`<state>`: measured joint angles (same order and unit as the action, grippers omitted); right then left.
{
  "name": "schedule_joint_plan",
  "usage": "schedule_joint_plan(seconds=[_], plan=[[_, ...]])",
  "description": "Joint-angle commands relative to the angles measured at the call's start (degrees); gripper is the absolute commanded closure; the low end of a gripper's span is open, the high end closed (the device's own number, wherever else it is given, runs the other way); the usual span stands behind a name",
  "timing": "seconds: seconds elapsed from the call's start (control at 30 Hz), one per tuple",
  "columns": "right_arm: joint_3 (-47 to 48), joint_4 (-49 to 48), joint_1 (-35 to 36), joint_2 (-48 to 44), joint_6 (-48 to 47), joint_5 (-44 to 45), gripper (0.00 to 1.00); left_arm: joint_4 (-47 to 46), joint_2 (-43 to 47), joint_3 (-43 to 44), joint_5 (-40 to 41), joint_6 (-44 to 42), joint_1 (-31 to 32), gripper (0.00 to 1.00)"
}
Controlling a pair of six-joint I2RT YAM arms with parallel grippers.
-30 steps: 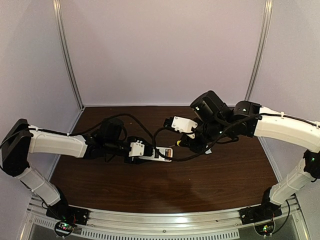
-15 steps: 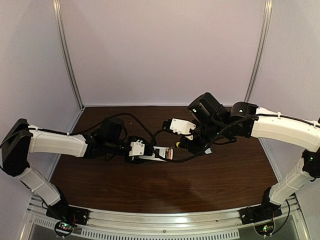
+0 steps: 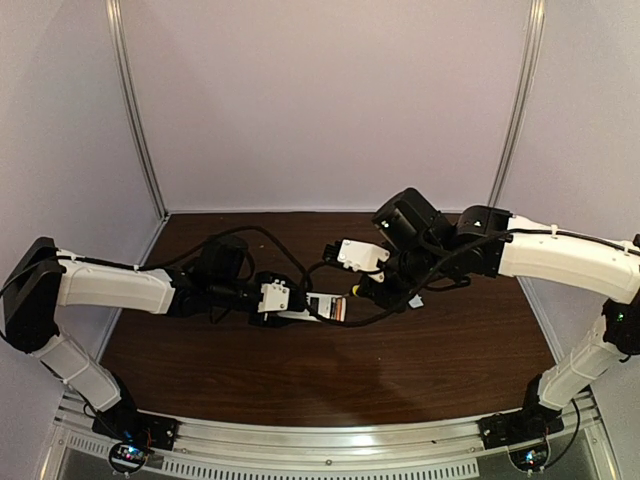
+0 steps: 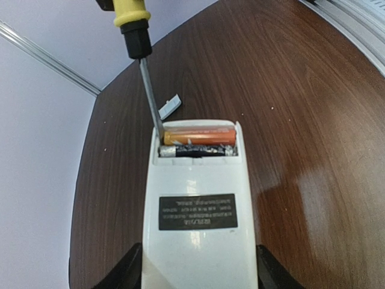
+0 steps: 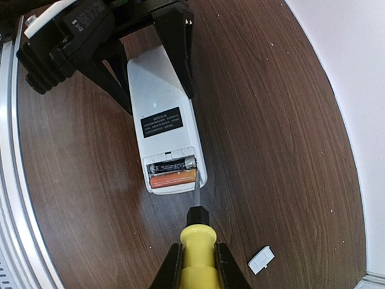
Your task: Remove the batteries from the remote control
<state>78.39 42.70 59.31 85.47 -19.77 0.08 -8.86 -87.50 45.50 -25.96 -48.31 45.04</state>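
Batteries [image 4: 197,141] are seated side by side in the open compartment at one end of the remote control [image 4: 195,205]. The orange battery [image 5: 173,179] is lodged nearest the remote's end, with the dark battery [image 5: 171,165] just inside it.

The remote is held back-up above the counter [image 4: 301,120], around mid-counter in the top view, with a dark label [image 4: 197,212] seen on its back.

The remote's body is clamped between the fingers of the left gripper [image 5: 159,99], one finger pressed against each long side.

The right gripper [image 5: 197,271] is closed narrow on the yellow handle of a screwdriver [image 5: 197,256]. The shaft is angled down to the corner of the compartment, at the ends of the two batteries. Actual contact with either battery cannot be confirmed.

A small white cover [image 5: 261,259] is left flat on the counter beyond the remote's open end, apart from it and near the screwdriver shaft.
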Motion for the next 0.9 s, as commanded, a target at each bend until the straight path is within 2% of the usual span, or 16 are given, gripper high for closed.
schedule_joint_plan(seconds=[0.0, 0.87], plan=[[0.08, 0.85, 0.39, 0.51, -0.21, 1.88, 1.0, -1.33, -0.72, 1.69, -1.55, 0.3, -0.34, 1.0], [-0.37, 2.88, 1.46, 4.4, 0.12, 3.44, 1.0, -0.89, -0.54, 1.95, -1.36, 0.39, -0.12, 1.0]])
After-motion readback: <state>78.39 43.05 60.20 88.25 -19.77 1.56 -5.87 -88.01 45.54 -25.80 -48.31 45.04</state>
